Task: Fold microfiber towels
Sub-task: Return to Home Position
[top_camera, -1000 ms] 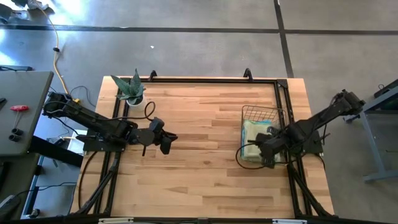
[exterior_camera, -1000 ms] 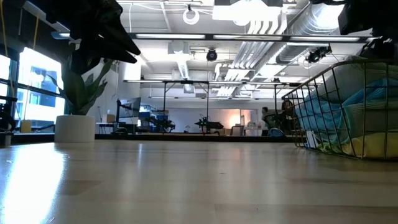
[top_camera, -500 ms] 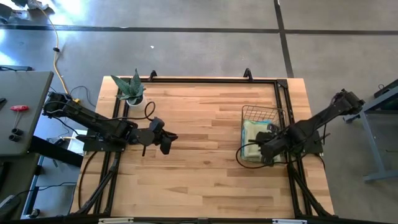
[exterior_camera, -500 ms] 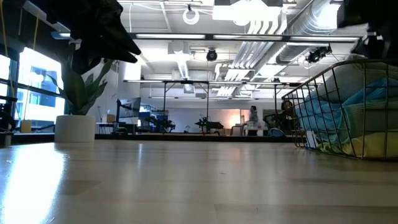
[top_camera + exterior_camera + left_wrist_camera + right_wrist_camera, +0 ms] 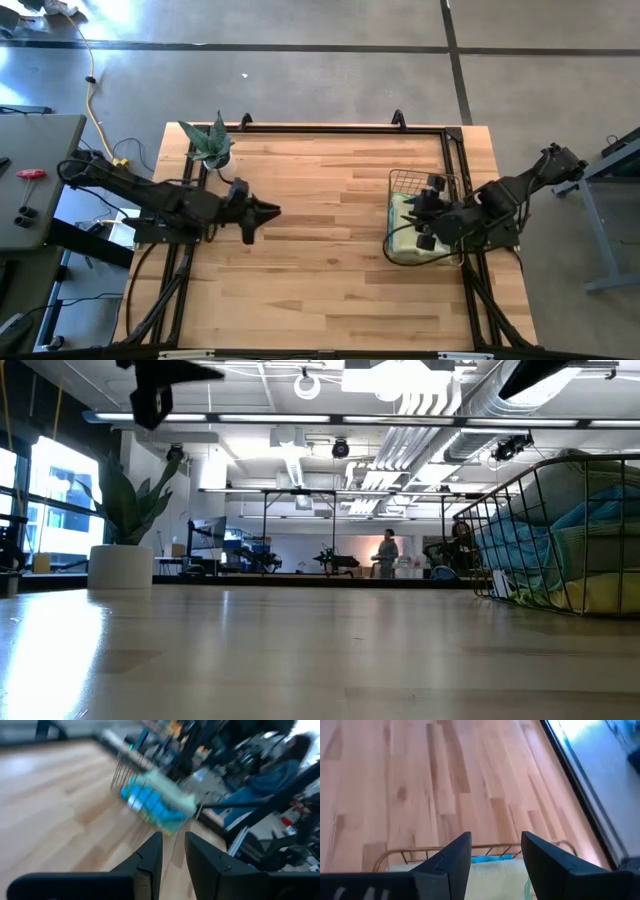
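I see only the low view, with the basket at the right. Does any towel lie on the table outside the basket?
Observer: No. In the high view the towels lie only inside the wire basket.
Operator: Where is the right tool?
Observer: The right tool hangs above the basket, open and holding nothing.
Operator: And the left tool?
Observer: The left tool is over the left part of the table, near the plant, nearly shut and pointing toward the basket.
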{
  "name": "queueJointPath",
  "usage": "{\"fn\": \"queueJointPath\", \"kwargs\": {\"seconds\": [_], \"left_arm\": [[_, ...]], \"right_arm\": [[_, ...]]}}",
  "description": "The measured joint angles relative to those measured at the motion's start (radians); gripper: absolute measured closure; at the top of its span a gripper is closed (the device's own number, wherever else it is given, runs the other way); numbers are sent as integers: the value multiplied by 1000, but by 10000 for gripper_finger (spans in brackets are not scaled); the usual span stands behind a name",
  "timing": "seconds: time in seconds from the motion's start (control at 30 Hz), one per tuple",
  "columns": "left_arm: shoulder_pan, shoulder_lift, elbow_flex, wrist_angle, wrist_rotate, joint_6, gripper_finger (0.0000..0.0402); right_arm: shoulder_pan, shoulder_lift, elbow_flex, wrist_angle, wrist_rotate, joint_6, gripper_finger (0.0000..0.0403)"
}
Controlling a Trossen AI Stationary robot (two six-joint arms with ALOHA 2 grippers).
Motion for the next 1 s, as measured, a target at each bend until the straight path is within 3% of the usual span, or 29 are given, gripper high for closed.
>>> {"fn": "queueJointPath", "kwargs": {"seconds": [0.13, 0.37, 0.53, 0.7, 1.0], "left_arm": [[1, -114, 0, 1, -32, 127, 328], [1, -269, 0, 1, -169, 382, 328], [1, -331, 0, -6, -285, 512, 328], [2, -404, 0, -58, -362, 529, 328], [1, -525, 0, -137, -397, 528, 328]], "right_arm": [[-40, -43, -16, 30, -60, -104, 235], [-164, -165, -16, 60, -71, -72, 236], [-236, -233, -80, 196, -98, -126, 236], [-323, -296, -206, 348, -137, -194, 236], [-457, -476, -470, 605, -215, -149, 236]]}}
